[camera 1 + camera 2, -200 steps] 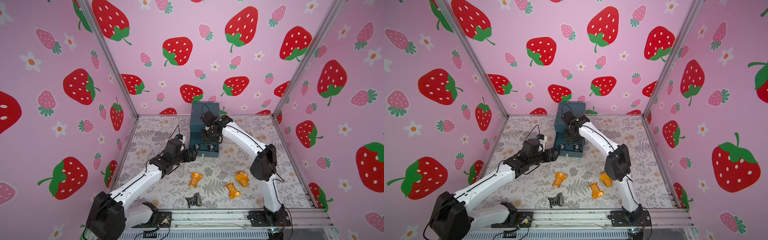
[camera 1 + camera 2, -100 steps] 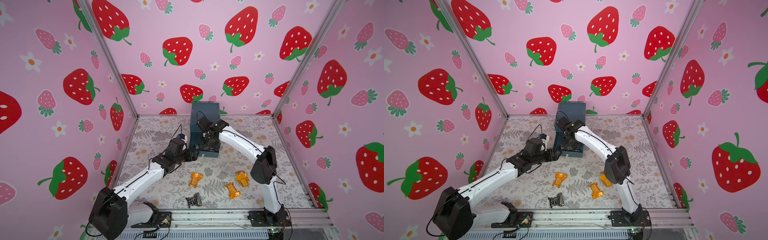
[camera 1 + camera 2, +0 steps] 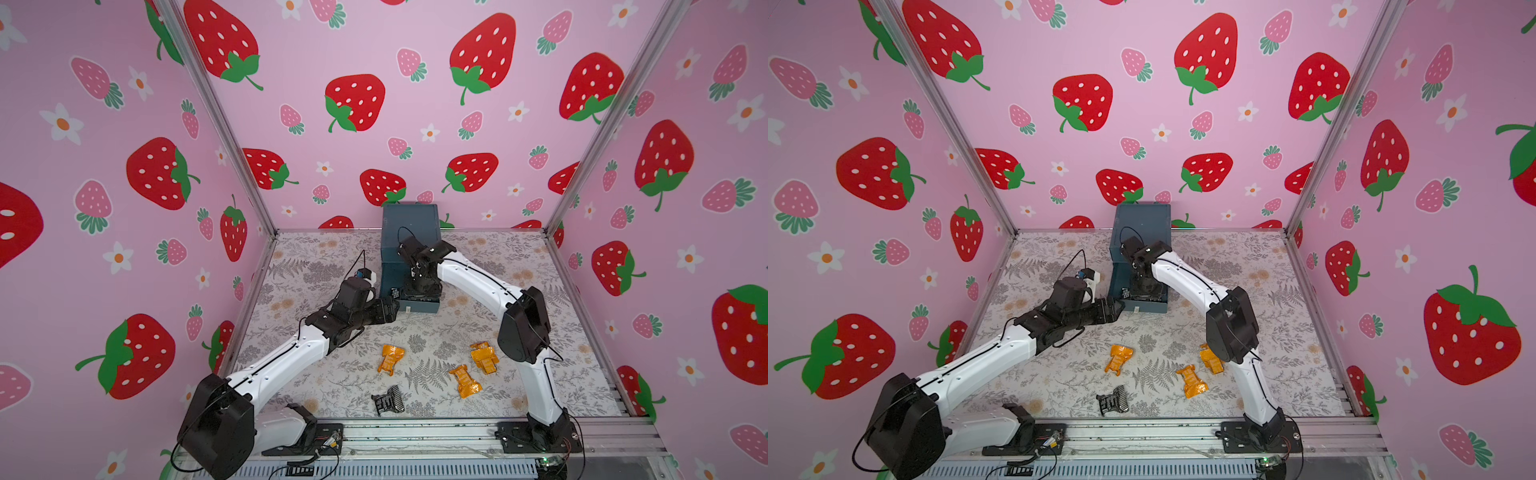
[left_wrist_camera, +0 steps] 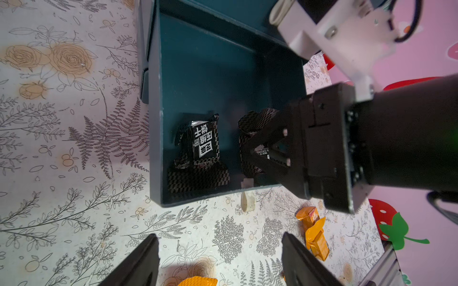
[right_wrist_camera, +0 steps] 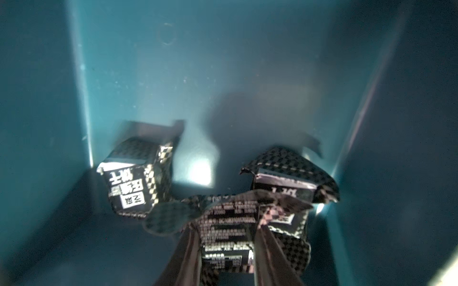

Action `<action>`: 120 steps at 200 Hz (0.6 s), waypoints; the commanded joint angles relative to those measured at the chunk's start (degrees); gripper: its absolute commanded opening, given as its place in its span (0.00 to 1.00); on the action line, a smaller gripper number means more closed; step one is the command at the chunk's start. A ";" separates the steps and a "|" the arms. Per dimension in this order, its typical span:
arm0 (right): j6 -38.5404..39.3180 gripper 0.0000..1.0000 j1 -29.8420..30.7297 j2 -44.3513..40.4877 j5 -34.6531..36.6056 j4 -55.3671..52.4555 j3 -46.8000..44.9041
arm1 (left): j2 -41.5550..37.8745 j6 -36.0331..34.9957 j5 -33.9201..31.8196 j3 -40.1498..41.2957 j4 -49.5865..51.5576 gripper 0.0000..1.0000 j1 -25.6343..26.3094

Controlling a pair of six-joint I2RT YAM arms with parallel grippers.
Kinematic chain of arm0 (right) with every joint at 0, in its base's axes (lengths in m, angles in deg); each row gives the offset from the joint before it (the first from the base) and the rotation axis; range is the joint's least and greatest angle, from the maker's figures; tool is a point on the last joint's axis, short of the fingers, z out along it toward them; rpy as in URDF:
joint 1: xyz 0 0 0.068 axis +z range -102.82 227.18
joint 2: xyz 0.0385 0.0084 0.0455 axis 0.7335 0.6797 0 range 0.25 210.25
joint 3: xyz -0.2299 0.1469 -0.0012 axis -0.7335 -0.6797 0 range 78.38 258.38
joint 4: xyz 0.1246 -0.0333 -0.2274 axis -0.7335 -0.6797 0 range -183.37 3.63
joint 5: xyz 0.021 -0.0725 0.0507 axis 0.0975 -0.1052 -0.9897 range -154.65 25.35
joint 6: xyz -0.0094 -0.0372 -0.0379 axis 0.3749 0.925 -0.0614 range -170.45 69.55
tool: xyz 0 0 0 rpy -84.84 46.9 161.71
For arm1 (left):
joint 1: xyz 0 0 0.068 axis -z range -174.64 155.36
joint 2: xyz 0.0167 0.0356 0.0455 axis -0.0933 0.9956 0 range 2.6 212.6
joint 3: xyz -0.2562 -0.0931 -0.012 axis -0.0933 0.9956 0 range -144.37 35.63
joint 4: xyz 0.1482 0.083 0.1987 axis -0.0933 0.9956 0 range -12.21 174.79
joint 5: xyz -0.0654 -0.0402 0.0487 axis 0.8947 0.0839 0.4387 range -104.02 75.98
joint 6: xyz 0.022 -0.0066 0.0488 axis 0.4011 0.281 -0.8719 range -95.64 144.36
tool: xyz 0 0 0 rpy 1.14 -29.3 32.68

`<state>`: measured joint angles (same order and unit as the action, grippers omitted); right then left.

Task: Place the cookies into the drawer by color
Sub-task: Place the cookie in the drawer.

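Note:
The teal drawer cabinet [image 3: 409, 224] [image 3: 1142, 224] stands at the back with its bottom drawer [image 4: 155, 123] pulled out. My right gripper [image 5: 225, 237] [image 3: 419, 286] reaches down inside it, shut on a black-patterned cookie [image 5: 228, 222]. Two more black cookies [image 5: 133, 178] [image 5: 292, 178] lie on the drawer floor. My left gripper [image 4: 219, 237] [image 3: 392, 309] hovers open and empty over the mat just in front of the drawer. Three orange cookies [image 3: 390, 358] [image 3: 484, 356] [image 3: 465, 380] and one black cookie [image 3: 388, 400] lie on the mat.
The white pull tab [image 4: 247, 201] sticks out of the drawer front. One orange cookie [image 4: 314, 230] lies beside my left finger, another [image 4: 198, 281] just under the gripper. Pink strawberry walls close in three sides; a metal rail [image 3: 415, 432] runs along the front.
My right gripper has gone down into the open drawer with the black cookie. The left gripper has stayed about where it was.

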<state>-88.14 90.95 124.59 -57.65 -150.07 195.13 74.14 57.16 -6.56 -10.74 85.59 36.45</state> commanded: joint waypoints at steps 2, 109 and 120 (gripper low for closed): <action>-1.59 0.39 -0.78 1.01 3.08 -2.06 -0.64 | -0.47 -0.19 -1.33 -1.59 0.49 0.81 0.35; -0.10 0.50 -1.33 -0.14 3.79 -2.33 0.40 | -2.37 -0.58 -5.62 -2.15 5.38 0.81 1.97; 0.34 0.51 -1.20 -1.56 2.80 -0.96 -0.46 | -3.66 -0.54 -6.75 -2.07 6.92 0.81 2.48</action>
<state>-89.04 90.05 125.07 -53.67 -152.21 195.13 73.42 57.14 -10.16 -10.74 88.27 37.93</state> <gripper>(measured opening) 0.505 0.810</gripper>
